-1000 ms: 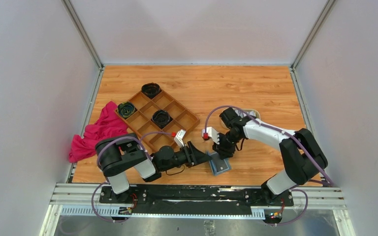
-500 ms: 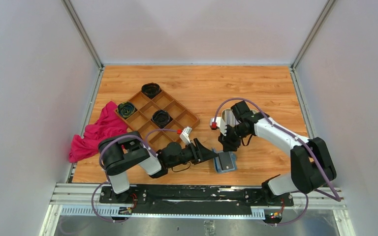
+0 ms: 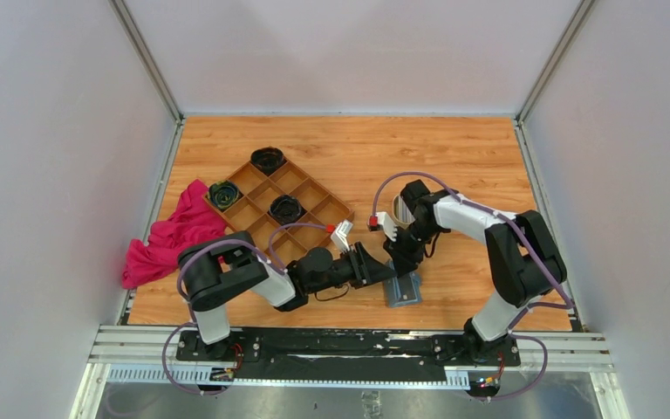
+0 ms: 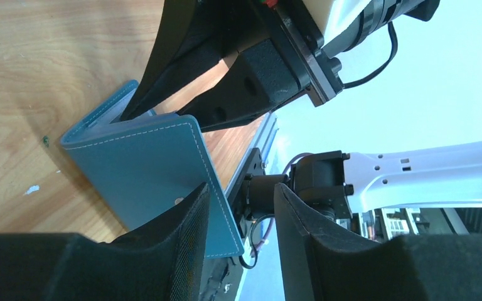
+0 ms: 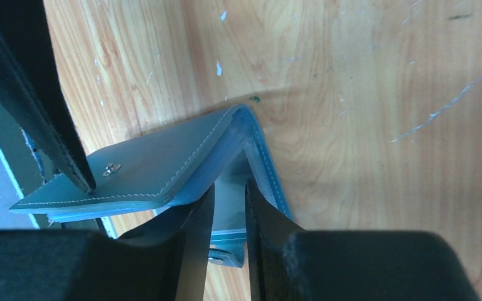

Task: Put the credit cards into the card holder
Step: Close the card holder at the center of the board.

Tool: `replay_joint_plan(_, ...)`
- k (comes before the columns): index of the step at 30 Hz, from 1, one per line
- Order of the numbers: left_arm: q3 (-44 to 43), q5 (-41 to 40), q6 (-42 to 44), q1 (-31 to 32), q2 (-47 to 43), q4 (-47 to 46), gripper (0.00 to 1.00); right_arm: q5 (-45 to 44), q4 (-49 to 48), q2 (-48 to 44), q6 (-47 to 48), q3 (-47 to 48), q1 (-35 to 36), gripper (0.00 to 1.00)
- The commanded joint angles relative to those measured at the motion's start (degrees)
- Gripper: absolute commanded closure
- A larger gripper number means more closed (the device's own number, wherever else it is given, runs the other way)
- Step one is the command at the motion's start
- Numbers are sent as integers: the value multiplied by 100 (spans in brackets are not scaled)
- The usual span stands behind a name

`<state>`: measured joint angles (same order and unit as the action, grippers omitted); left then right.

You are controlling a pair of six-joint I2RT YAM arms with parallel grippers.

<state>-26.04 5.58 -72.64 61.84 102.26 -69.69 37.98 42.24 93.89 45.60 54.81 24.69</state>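
Wooden worktop (image 3: pixel 454 148), two arms reaching in from the near edge and meeting just right of its middle. Brown compartment tray (image 3: pixel 316 188) sits left of centre, set diagonally, with dark round items (image 3: pixel 268 159) in three of its cells. Pink cloth (image 3: pixel 170 236) is bunched at the left edge, touching the tray's left corner. Card holder (image 3: pixel 404 289) is close to the near edge, right of the middle. It is teal, half open and propped in a V with the fold down by the wood. Both claws are on it. Left gripper (image 4: pixel 241 194) comes in low from the left with its jaws apart. The free edge of the card holder's top flap (image 4: pixel 144 163) sits in the gap, against one finger (image 4: pixel 191 226). Right gripper (image 5: pixel 229 191) comes from the far side with its fingers (image 5: pixel 260 210) nearly together. They straddle the lower leaf, with the pale blue inner panel (image 5: pixel 229 207) between them. Cannot tell if it actually pinches. A metal snap stud (image 5: pixel 110 168) shows on the top flap, and the left claw's fingertip (image 5: pixel 81 175) touches just beside it. White stitching runs round the flap edges.
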Motion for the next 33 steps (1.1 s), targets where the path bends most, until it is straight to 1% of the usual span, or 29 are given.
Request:
replay_joint_plan(1, -113, 83, 114, 70, 143, 87, 57, 117, 426, 59, -114, 133, -70, 72)
replay_joint_plan(5, -214, 70, 186, 66, 252, 285, 66, 82, 402, 7, -217, 177, -174, 72)
replay_joint_plan(7, -270, 82, 189, 64, 411, 286, 69, 109, 379, -92, -244, 177, -289, 72)
replay_joint_plan(12, -394, 94, 171, 65, 715, 222, 76, 144, 303, -613, -209, 102, -541, 69)
replay_joint_plan(19, -480, 5, 282, 65, 721, 589, 78, -65, 342, -1430, 104, -99, -791, 63)
replay_joint_plan(21, -467, -11, 294, 58, 722, 590, 78, -9, 379, -1576, 276, -233, -813, 58)
replay_joint_plan(23, -439, -22, 279, 60, 749, 532, 78, 29, 382, -1586, 411, -366, -808, 55)
replay_joint_plan(26, -366, -22, 230, 62, 783, 378, 78, -341, 378, -1406, 384, -361, -825, 55)
replay_joint_plan(28, -345, -21, 212, 64, 808, 322, 78, -361, 453, -1324, 385, -280, -920, 55)
replay_joint_plan(30, -340, -17, 215, 64, 818, 293, 78, -271, 512, -1395, 707, -364, -968, 53)
replay_joint_plan(32, -346, -9, 223, 62, 813, 305, 78, -203, 531, -1569, 1352, -572, -982, 50)
replay_joint_plan(33, -347, -1, 223, 60, 811, 307, 78, -146, 525, -1670, 1860, -677, -995, 48)
